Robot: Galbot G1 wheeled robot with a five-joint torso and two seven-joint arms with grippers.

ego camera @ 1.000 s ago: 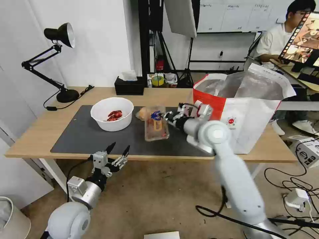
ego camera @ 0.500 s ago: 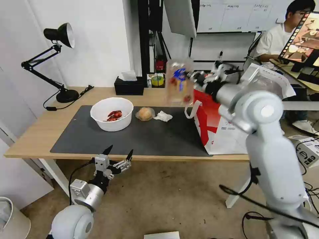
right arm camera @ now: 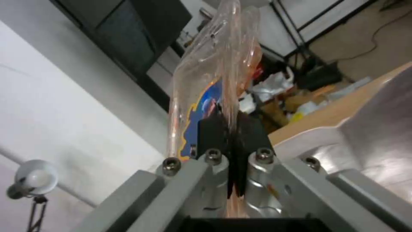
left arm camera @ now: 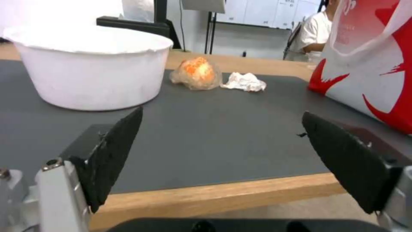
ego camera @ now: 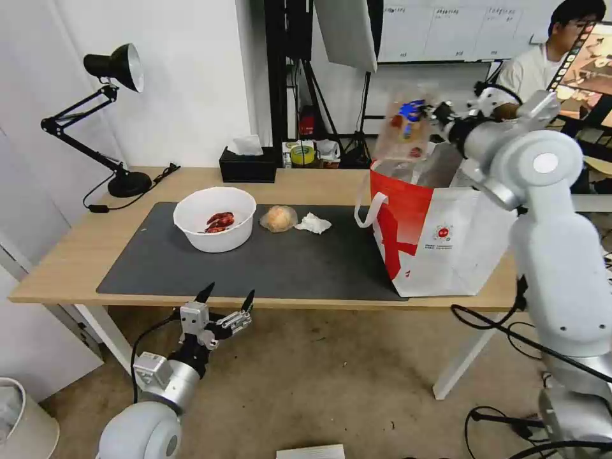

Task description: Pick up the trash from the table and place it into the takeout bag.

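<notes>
My right gripper [ego camera: 436,118] is shut on the edge of the clear plastic tray [ego camera: 405,125], which hangs tilted above the open mouth of the red-and-white takeout bag [ego camera: 440,242]. The right wrist view has the tray [right arm camera: 214,77] pinched between the black fingers [right arm camera: 214,129], with the bag's foil lining [right arm camera: 378,135] just below. On the dark mat [ego camera: 191,268] sit a white bowl [ego camera: 215,218] with red scraps, a clear-wrapped beige lump [ego camera: 278,218] and a crumpled white tissue [ego camera: 313,223]. My left gripper [ego camera: 226,299] is open at the table's front edge [ego camera: 319,303], a little above the table top; the bowl [left arm camera: 92,66], lump [left arm camera: 196,73] and tissue [left arm camera: 244,81] lie beyond it.
A black tissue box [ego camera: 248,166] stands at the table's back edge, and a black desk lamp [ego camera: 108,95] with its cord is at the back left. A seated person is behind the bag at the far right. Cables lie on the floor to the right.
My right arm has carried the tray up and rightward, from beside the bag's left edge to above its open mouth. The left arm has barely shifted.
</notes>
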